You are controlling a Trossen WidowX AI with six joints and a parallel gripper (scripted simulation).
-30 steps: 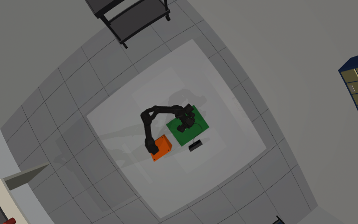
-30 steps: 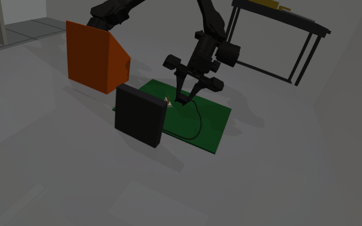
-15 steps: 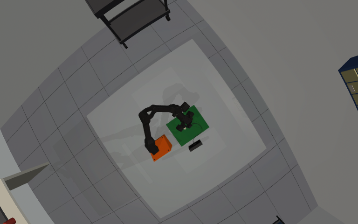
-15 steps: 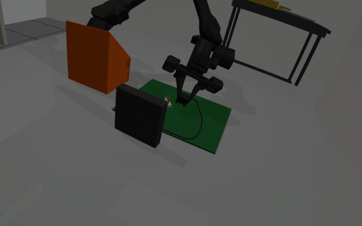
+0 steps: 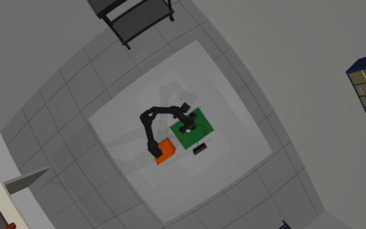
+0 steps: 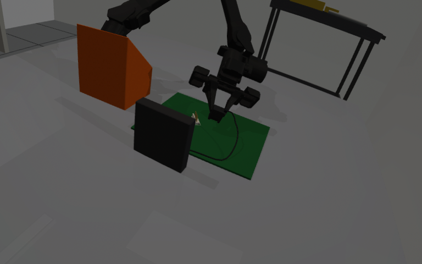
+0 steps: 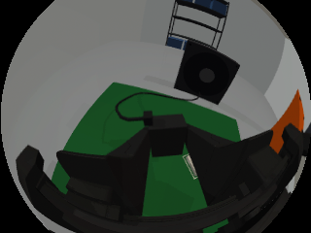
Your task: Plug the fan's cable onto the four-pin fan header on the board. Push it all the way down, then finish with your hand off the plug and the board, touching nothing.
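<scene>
My gripper (image 5: 189,127) (image 6: 218,111) (image 7: 166,130) is shut on the black plug (image 6: 215,116) (image 7: 167,138). It holds the plug above the green board (image 5: 188,143) (image 6: 255,149) (image 7: 92,126), apart from the header. The white header (image 5: 188,130) (image 6: 198,120) (image 7: 190,166) stands on the board with its pins bare. It is left of the plug in the exterior view and just to the lower right of it in the wrist view. The plug's underside is hidden in the wrist view. The black cable (image 5: 205,130) (image 6: 238,133) (image 7: 117,107) curves from the plug to the fan.
The black fan (image 5: 199,149) (image 6: 161,137) (image 7: 206,75) stands upright beside the board's edge. An orange block (image 5: 169,148) (image 6: 102,62) (image 7: 290,121) stands by the arm's base, near the board's corner. A dark cart (image 5: 140,24) is farther off.
</scene>
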